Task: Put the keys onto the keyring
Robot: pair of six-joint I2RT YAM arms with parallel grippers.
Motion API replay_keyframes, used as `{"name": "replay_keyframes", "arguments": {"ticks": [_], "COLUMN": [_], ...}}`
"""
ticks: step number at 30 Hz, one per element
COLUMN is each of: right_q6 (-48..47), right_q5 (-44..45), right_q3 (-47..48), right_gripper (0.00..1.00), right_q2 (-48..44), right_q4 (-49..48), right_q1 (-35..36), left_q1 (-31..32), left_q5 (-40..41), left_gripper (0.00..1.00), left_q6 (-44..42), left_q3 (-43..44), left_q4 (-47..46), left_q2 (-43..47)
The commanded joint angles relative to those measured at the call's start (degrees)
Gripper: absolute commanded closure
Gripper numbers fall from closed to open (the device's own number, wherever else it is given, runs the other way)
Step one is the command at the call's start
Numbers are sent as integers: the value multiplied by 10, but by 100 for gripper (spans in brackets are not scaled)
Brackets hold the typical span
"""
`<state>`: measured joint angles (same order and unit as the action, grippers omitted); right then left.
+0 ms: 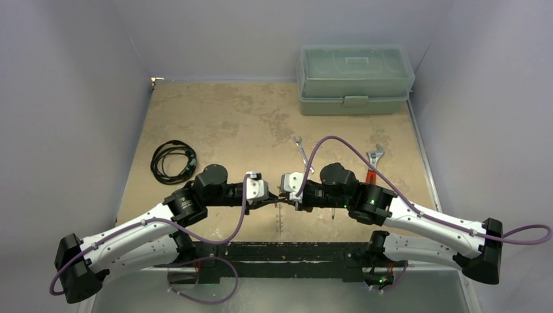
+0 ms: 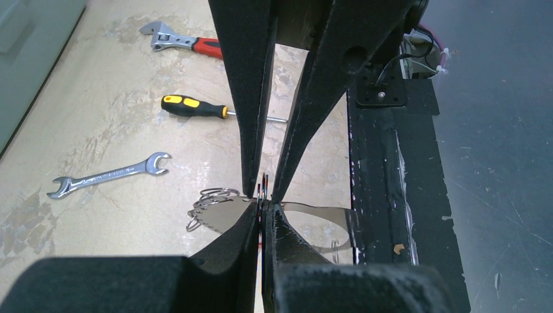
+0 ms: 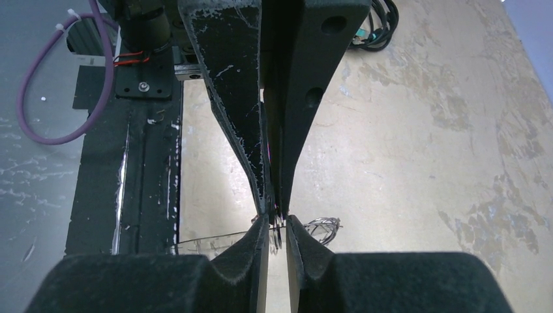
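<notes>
Lighting: even, diffuse, overhead; desk point(image 1: 228, 117) bright, shadows soft and short. Glare: glints on keyring point(image 2: 313, 210) metal. Wrist views: nearest foreground blurred, black parts underexposed.

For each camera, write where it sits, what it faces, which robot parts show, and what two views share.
Top external: above, behind, looking down on table; left arm, right arm show.
Left wrist: on left arm, facing spanner; left gripper shows.
Right wrist: on right arm, facing cable; right gripper shows.
Shared: both wrist views show keyring.

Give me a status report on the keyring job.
Left gripper shut on the keyring. Right gripper facing it, jaws slightly apart. Small metal rings bunched beside the pinch. Spanner and screwdriver lie well aside.
</notes>
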<state>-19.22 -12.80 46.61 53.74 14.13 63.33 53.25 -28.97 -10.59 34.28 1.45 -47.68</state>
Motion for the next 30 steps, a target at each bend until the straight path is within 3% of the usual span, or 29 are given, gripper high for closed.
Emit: {"name": "replay_keyframes", "arguments": {"ticks": [1,5,9,15,18,21,24,30], "right_q6": [-5,-6,-8,-14,-14,-3,17,62], "right_q5": [2,2,1,-1,-5,-11,-25,-40], "right_q3": [24,24,22,22,19,8,-11,-61], "right_gripper": [82,85,99,100,100,100,100,100], "right_q2": [3,5,8,7,-5,-28,-57,-103], "right_q4": [-15,-14,-13,-19,-39,-77,-132,-251], "right_q1": [0,0,0,1,0,0,0,0], "left_q1": [-2,-2,-2,-1,-2,-3,-7,-26], "left_q5": [-27,-30,-33,-32,-33,-24,-20,-29], "left_gripper": [100,100,100,100,67,46,42,48], "left_q6": [8,9,9,20,15,13,15,37], "left_q3": [24,23,23,21,20,18,14,-5], "left_q4": [-34,-36,-38,-49,-46,-46,-59,-110], "left_q2": [6,5,4,10,20,32,49,79]}}
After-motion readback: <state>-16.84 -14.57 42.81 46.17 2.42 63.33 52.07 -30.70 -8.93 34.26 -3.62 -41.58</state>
